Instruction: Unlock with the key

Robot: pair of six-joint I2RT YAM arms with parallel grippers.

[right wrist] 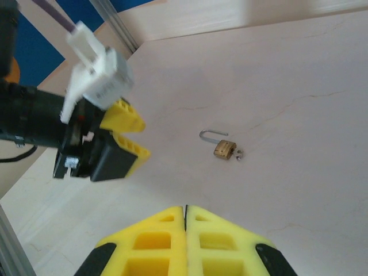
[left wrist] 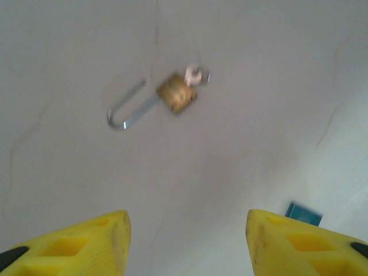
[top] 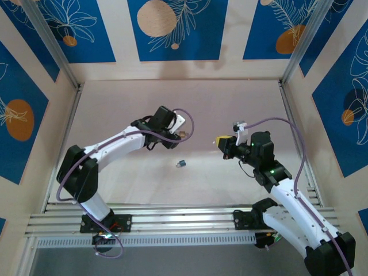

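A small brass padlock [left wrist: 176, 94] lies flat on the pale table, its steel shackle [left wrist: 123, 115] stretched out to the left with one leg free of the body. A small silver key [left wrist: 195, 75] sits at the body's other end. My left gripper [left wrist: 187, 219] hovers above and short of the lock, its yellow fingers apart with nothing between them. From the right wrist view the padlock [right wrist: 225, 149] and key [right wrist: 238, 153] lie beyond my right gripper [right wrist: 185, 210], which is shut on another small key. The left gripper [right wrist: 145, 138] hangs to their left. In the top view the left gripper [top: 179, 133] and right gripper [top: 221, 141] face each other mid-table.
A small blue object [top: 181, 164] lies on the table in front of the two grippers, and again as the blue object [left wrist: 304, 213] by my left gripper's right finger. Patterned blue-and-cream walls [top: 172, 29] and aluminium posts [top: 54, 49] enclose the table.
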